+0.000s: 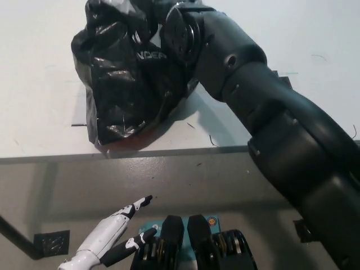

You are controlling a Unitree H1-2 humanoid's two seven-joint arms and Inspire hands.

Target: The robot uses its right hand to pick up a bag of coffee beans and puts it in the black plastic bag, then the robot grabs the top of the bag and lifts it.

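Note:
The black plastic bag [121, 84] rests crumpled and bulging on the white table [39, 112], its lower end near the table's front edge. A sliver of red shows at its bottom [126, 143]; the coffee bag inside is otherwise hidden. My black right hand [163, 19] is at the bag's gathered top, with the thick right arm [270, 118] crossing the picture from the bottom right. My white left hand [109, 239] rests low at the lower left, below the table edge, fingers apart and holding nothing.
The table's front edge [67, 157] runs across the middle of the picture, with grey floor [56, 197] below it. Thin black marks [79, 125] lie on the tabletop left of the bag. A small dark square [52, 242] sits on the floor at the lower left.

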